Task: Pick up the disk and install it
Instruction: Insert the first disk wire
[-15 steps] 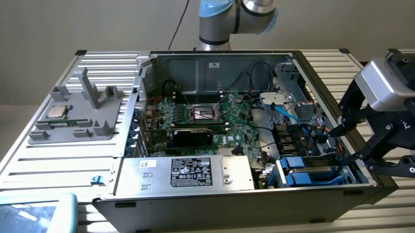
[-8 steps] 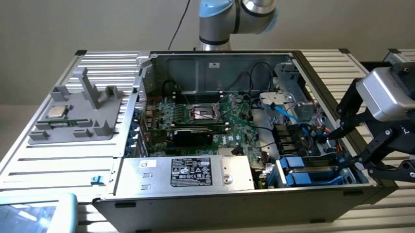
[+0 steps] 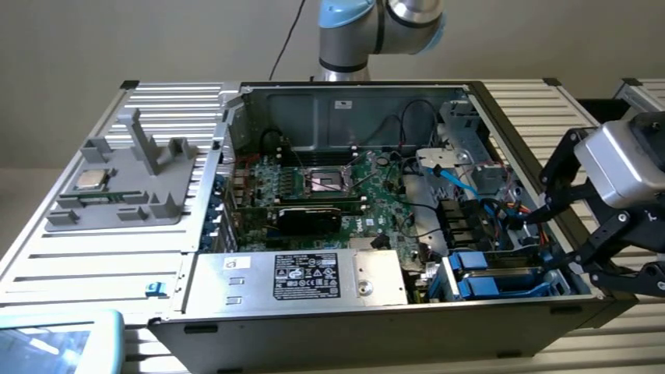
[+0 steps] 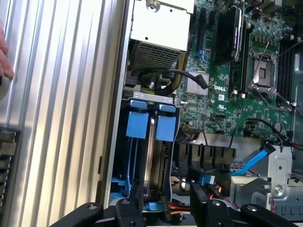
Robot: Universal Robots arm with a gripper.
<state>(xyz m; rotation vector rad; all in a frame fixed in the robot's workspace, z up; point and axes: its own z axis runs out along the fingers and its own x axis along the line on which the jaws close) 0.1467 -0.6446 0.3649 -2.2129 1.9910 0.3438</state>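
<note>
Nearest the lens, the black two-fingered gripper [image 4: 165, 190] has its fingers [image 4: 135, 201] spread wide and pinches nothing; their bases are cut off by the frame edge. One finger overlaps the near end of a blue bracket, while the other stands clear of it, with red cables in the gap. Just ahead of the fingertips, the disk [image 4: 164, 128], a silver hard drive in a bright blue plastic bracket, stands on edge in the drive bay of the open black computer case [image 3: 208, 331]. Its label is hidden, and only the blue tab and a dark, thin edge can be made out. A second blue tab [image 4: 137, 125] stands just beside it. In the exterior view the gripper [image 3: 546, 243] hangs over that same bay and the disk [image 3: 487, 282]. Off to one side of the tool runs a flat blue cable [image 4: 253, 161]. Farther ahead lies the green motherboard [image 4: 222, 90], then the big silver box with a black label [image 3: 311, 276]. On the gripper's other side is the ribbed metal table [image 4: 61, 94], where part of a person's hand [image 4: 4, 59] is cut off at the edge.
</note>
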